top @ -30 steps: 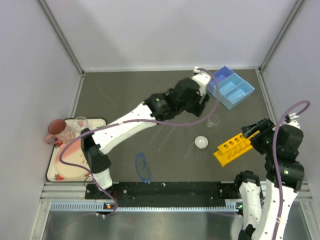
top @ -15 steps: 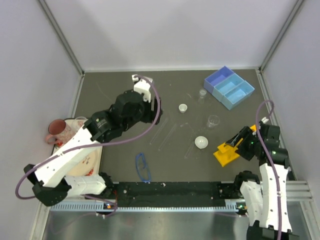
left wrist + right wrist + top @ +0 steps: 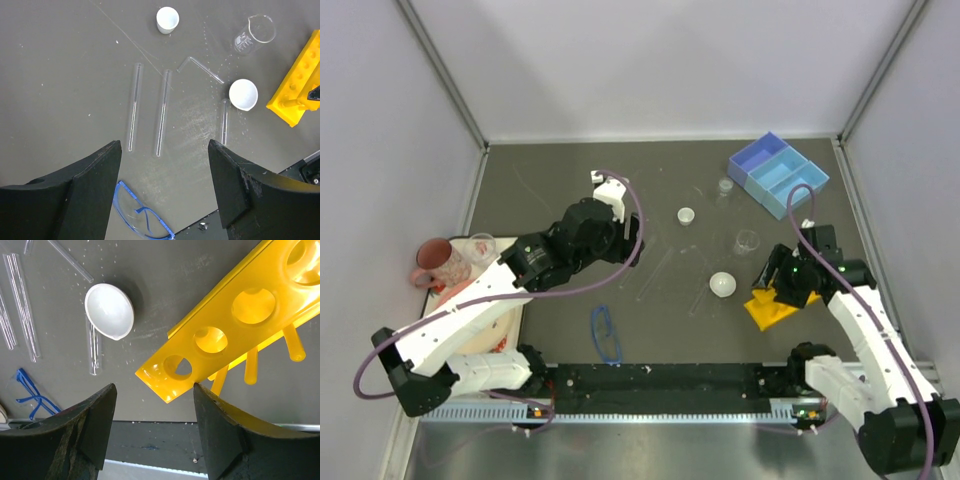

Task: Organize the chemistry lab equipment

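Left arm reaches out toward 1 o'clock, left end effector (image 3: 164, 147) open and empty above the tubes (image 3: 161, 112); right end effector (image 3: 152, 390) open, empty too, over the yellow rack (image 3: 235, 315).

Tray (image 3: 778, 175): light blue, three compartments, set diagonally in desk's 1 o'clock corner.
Beaker (image 3: 725, 187): small, clear, just beside tray at its 9 o'clock.
Second beaker (image 3: 747, 242): clear, printed scale, upright, 3 o'clock of centre.
Small dish (image 3: 686, 215): white, round, cup-like, 1 o'clock of centre.
Wider dish (image 3: 722, 284): white, shallow, spouted, 4 o'clock of centre.
Rack (image 3: 767, 308): yellow, row of round holes, lying diagonally, 4 o'clock, partly hidden.
Tubes (image 3: 162, 112): thin, clear, flat mid-desk; two side by side, one bent, one just beside wider dish.
Goggles (image 3: 607, 333): blue frame, clear lenses, 6 o'clock edge.
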`<state>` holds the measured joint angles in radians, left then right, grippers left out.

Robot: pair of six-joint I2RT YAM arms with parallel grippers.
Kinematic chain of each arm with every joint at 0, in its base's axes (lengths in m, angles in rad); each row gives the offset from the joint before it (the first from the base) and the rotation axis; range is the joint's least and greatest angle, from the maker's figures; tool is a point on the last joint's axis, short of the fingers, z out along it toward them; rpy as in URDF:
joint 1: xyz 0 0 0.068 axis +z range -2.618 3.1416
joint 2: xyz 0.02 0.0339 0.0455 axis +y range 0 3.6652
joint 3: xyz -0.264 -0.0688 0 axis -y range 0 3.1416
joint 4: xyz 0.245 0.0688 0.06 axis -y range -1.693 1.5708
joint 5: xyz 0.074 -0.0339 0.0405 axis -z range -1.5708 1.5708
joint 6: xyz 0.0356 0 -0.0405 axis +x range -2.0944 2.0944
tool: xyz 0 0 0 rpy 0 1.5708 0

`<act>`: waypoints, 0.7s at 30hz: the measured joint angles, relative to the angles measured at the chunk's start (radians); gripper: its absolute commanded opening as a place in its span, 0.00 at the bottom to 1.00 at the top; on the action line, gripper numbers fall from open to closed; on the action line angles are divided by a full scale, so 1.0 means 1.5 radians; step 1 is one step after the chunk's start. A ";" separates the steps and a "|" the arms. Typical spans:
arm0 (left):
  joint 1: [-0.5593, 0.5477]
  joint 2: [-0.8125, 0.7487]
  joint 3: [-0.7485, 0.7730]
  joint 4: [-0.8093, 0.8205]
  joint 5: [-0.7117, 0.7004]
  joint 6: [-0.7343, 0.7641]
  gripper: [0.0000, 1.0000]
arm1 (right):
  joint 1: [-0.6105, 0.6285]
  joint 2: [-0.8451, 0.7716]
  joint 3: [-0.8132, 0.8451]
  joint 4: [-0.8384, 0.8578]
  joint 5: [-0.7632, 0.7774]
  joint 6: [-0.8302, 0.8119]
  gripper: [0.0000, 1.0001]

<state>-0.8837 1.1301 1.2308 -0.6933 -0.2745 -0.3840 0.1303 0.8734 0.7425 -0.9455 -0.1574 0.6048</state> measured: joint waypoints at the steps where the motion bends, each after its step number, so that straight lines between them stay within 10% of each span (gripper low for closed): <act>1: 0.000 -0.002 0.000 0.002 0.001 0.000 0.75 | 0.003 -0.001 0.000 0.001 0.003 0.003 0.64; 21: 0.000 -0.003 -0.005 0.013 0.015 0.009 0.75 | 0.021 0.075 -0.036 0.027 0.125 0.082 0.66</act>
<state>-0.8833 1.1255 1.2228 -0.6739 -0.2520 -0.3706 0.1612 0.9852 0.6891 -0.9043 0.0299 0.7273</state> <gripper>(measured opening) 0.756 0.661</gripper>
